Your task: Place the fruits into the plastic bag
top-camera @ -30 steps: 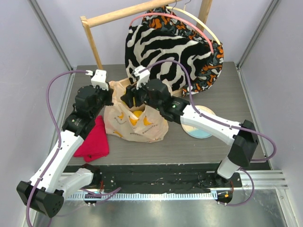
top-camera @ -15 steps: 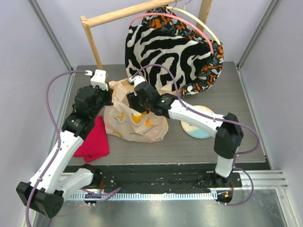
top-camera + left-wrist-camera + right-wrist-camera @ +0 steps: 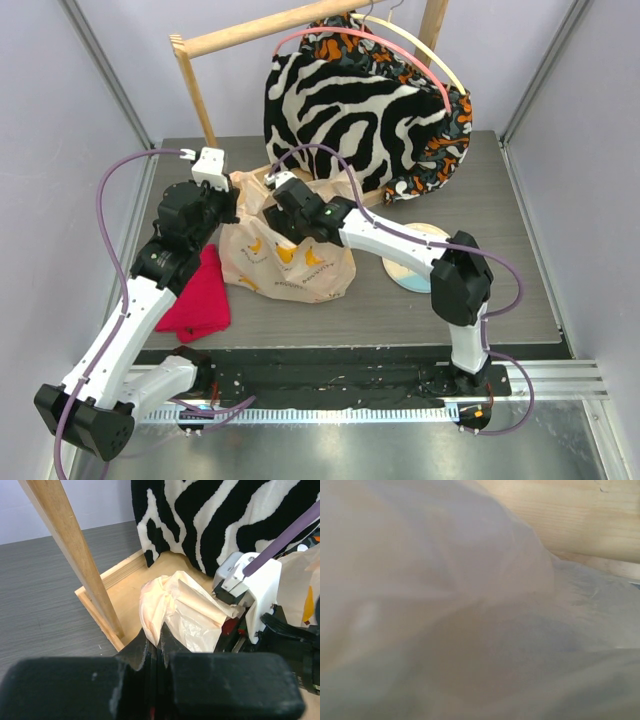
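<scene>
The plastic bag (image 3: 290,272), cream with banana prints, lies on the table between both arms. My left gripper (image 3: 229,206) is shut on the bag's twisted handle (image 3: 159,611) and holds it up beside the wooden post. My right gripper (image 3: 283,205) is pushed into the bag's mouth. Its fingers are hidden by plastic, and the right wrist view shows blurred bag film (image 3: 470,630) against the lens and some of the wooden rack. Its white-and-black wrist shows in the left wrist view (image 3: 252,597). No fruit shows clearly; any in the bag are hidden.
A wooden rack with a post (image 3: 197,95) and base board (image 3: 117,582) stands at the back, with the zebra-striped garment (image 3: 345,110) hanging on it. A red cloth (image 3: 198,295) lies left of the bag. A white-and-light-blue plate (image 3: 428,268) lies to the right.
My right arm has reached down into the bag's mouth. A yellow fruit that showed under its gripper a second ago is now hidden. My left gripper has kept its hold.
</scene>
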